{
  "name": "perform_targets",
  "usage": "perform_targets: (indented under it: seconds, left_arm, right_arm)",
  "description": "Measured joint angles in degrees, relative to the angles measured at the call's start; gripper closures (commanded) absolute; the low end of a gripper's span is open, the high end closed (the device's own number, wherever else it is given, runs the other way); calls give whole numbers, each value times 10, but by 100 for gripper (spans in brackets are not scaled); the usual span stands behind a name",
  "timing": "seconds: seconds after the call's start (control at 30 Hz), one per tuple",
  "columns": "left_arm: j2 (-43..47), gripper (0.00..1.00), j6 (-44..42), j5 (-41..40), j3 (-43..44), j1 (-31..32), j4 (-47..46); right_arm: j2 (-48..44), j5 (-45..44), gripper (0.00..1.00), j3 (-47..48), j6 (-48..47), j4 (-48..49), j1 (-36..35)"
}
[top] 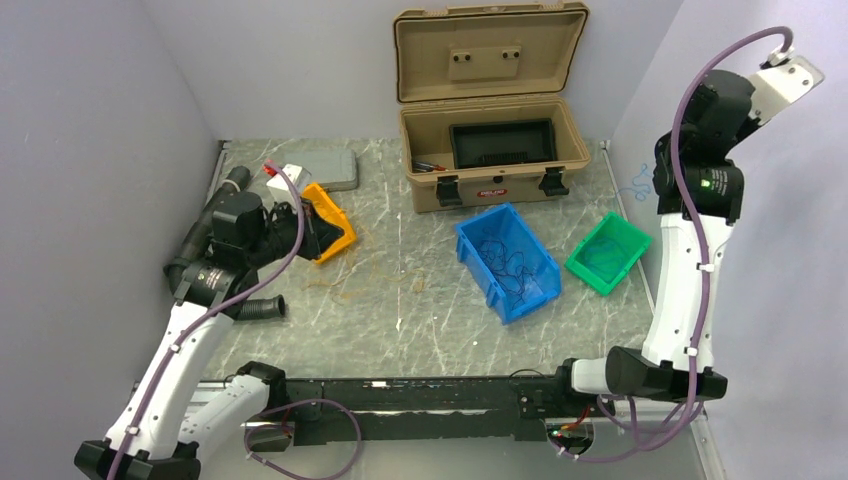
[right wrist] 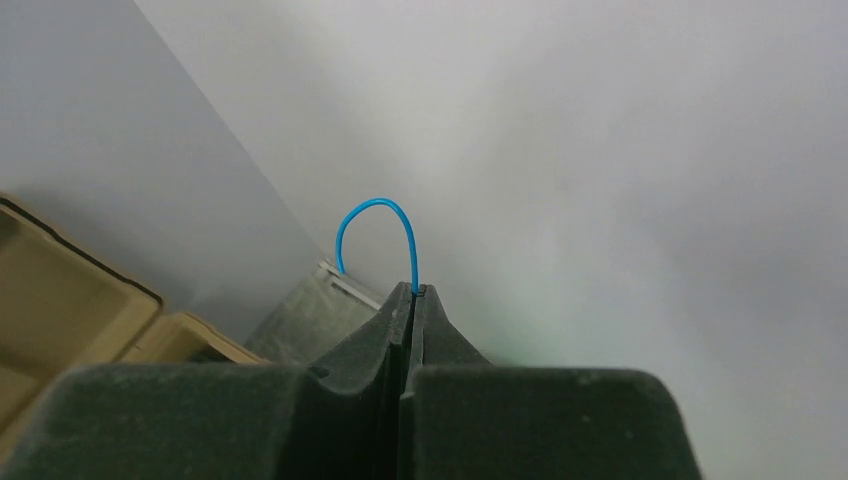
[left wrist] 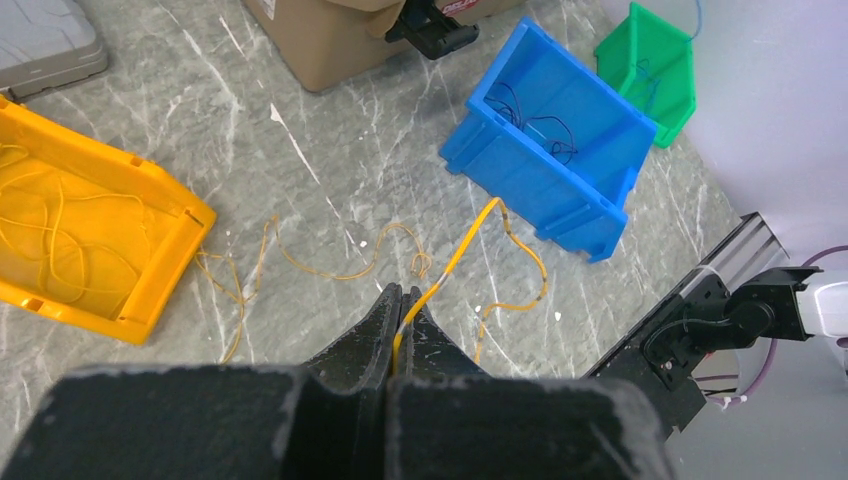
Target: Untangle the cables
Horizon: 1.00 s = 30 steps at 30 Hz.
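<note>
Pinching an orange-yellow cable [left wrist: 455,258], the left gripper [left wrist: 403,294] has its fingers pressed together, the wire coming out of the seam between the tips. From there it rises toward the near corner of the blue bin [left wrist: 560,200], bends over and comes down in a wavy line onto the table [left wrist: 300,130]. More orange-yellow strands [left wrist: 330,268] lie looped on the marbled surface just beyond the fingertips, trailing toward the yellow bin [left wrist: 175,265], which holds a loose tangle [left wrist: 60,215] of the same colour. Dark and blue wires [left wrist: 540,120] sit inside the blue bin; the green bin [left wrist: 660,50] stands just past it.

The right gripper [right wrist: 410,292] is raised high beside the right wall [right wrist: 600,150], fingers closed tight as well, nipping a blue cable [right wrist: 375,203] at the very tip. That wire arches up out of the seam and curves down on the left of the fingers — in the overhead view its lower run dangles in squiggles against the wall, above the green bin. An open tan case [top: 490,160] stands at the back of the table.
</note>
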<state>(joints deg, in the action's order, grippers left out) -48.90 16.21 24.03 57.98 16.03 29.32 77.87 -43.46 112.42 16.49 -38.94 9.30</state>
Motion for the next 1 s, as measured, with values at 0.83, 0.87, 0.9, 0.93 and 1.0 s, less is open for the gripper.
perform_targets:
  seconds: [0.83, 0.87, 0.9, 0.93, 1.0]
  left_arm:
    - [-25, 100, -3, -39, 9, 37, 19]
    - [-25, 100, -3, -40, 9, 38, 19]
    - [-25, 100, -3, -40, 9, 38, 19]
    - [-25, 100, -3, -40, 9, 40, 18]
    - [-25, 100, -3, -40, 9, 41, 19]
  right_arm:
    - [-83, -14, 100, -410, 59, 72, 10]
    - [-85, -10, 100, -427, 67, 75, 10]
    - [-84, -6, 100, -443, 74, 79, 10]
    - [-83, 1, 100, -458, 81, 83, 10]
    - [-77, 15, 100, -484, 96, 88, 11]
